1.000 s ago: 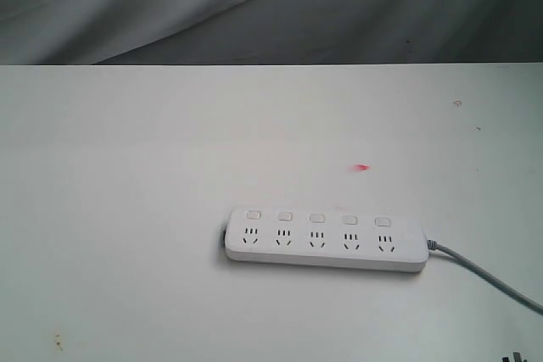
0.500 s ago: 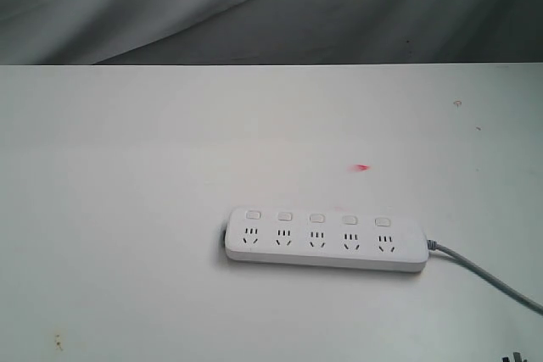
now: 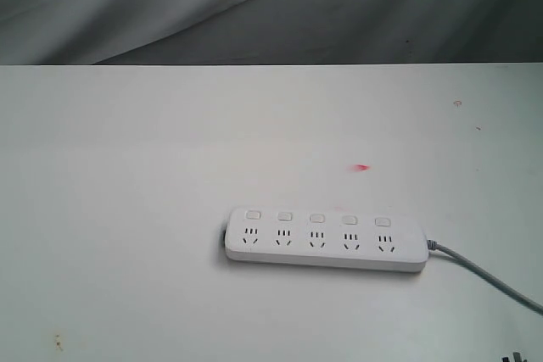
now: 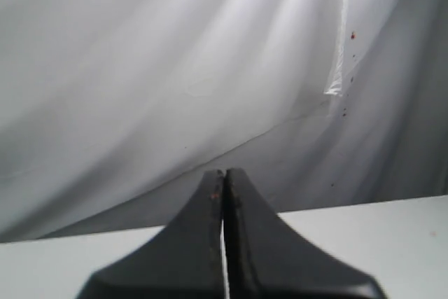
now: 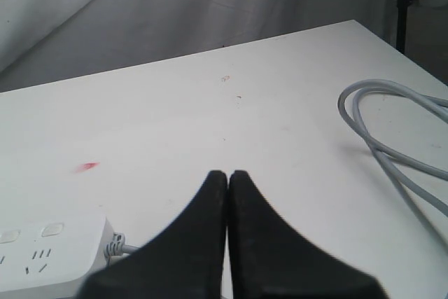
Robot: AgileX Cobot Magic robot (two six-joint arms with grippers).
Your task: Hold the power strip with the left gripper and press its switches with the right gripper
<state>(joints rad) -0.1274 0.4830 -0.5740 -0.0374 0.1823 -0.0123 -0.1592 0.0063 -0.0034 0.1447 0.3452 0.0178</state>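
On smooth white table [image 3: 127, 209], rounded plastic power strip [image 3: 326, 241].

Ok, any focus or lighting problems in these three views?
Exterior view: soft even light, no glare, the power strip sharp with a thin shadow at its near edge. Left wrist view: the shut left gripper is a dark blur close to the lens, and the cloth behind shows bright streaks. Right wrist view: the right gripper is blurred likewise, the table beyond in focus.

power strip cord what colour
Grey; the round plastic cord shows best in the right wrist view.
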